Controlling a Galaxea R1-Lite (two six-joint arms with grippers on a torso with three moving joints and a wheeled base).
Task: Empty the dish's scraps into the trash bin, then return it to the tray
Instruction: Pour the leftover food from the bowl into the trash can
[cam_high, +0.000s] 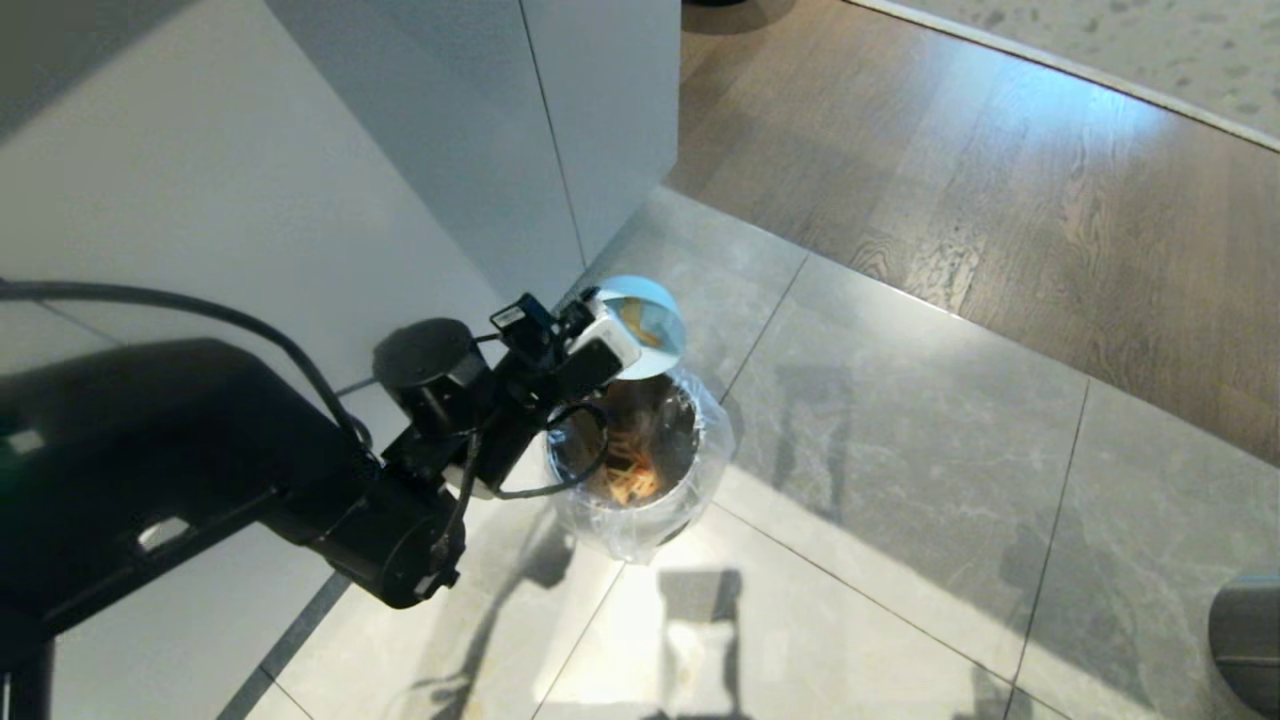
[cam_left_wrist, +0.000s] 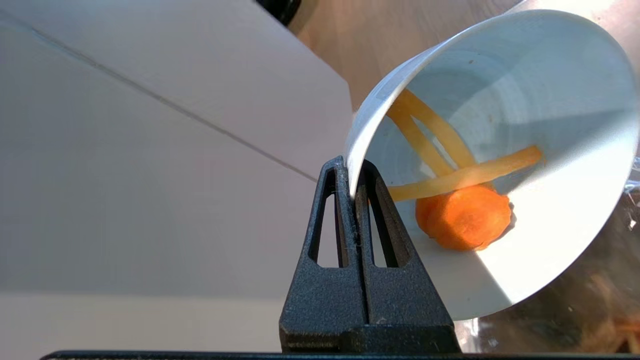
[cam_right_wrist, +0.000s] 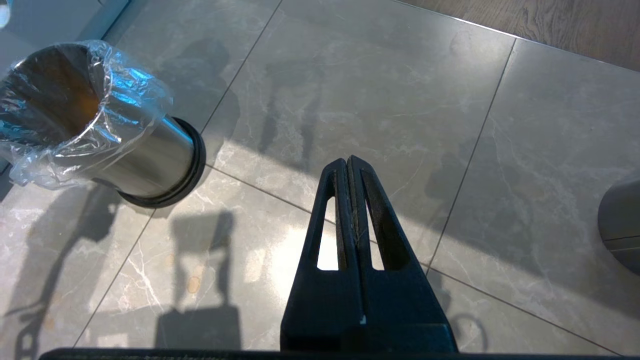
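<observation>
Grey marble floor tiles (cam_high: 900, 450) (oak boards beyond) bear the trash bin (cam_high: 640, 520); above it the left gripper (cam_left_wrist: 351, 172) pinches the tilted dish (cam_left_wrist: 550, 90), scraps (cam_left_wrist: 465, 215) inside.

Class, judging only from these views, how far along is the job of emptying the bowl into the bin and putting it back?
Done: the left pincer has the pale-blue bowl by its rim, tipped above the bag-lined metal bin.
In hand: the tip-out. A carrot round and pale-yellow sticks are inside the bowl.
Left: shedding those scraps, then returning the bowl to the tray, which no view shows. The right pincer hangs shut over floor tiles.
</observation>
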